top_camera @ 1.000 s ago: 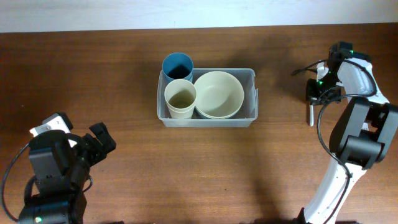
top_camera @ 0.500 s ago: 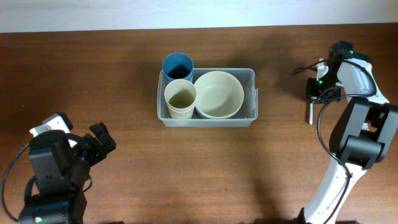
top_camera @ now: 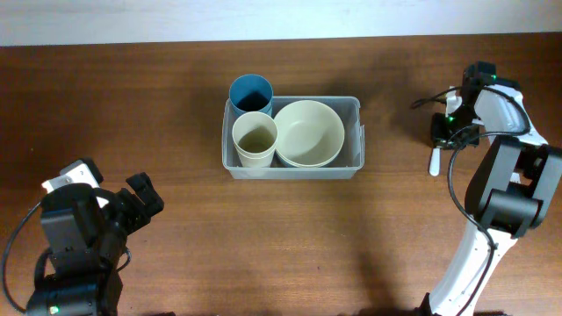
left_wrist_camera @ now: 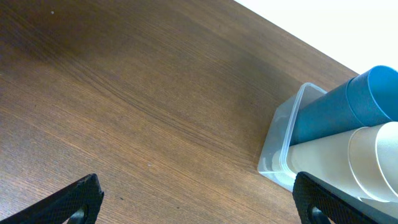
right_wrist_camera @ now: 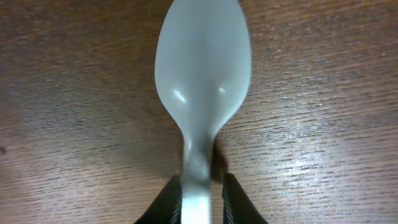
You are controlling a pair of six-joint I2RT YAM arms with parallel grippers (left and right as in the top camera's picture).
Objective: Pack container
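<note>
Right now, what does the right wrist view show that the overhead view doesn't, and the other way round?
Only the right wrist view: the white spoon close up, bowl end forward, with the right gripper slightly open around its handle. Only the overhead view: the clear container holding a blue cup, a cream cup and a cream bowl, plus the left gripper, well away from the container. Both: the white spoon, the right gripper and the wooden table.

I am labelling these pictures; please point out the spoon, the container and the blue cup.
spoon [right_wrist_camera: 202, 68]: right wrist view, on its bowl.
container [top_camera: 299, 172]: overhead view, on its near wall.
blue cup [top_camera: 251, 92]: overhead view, on its inside.
</note>
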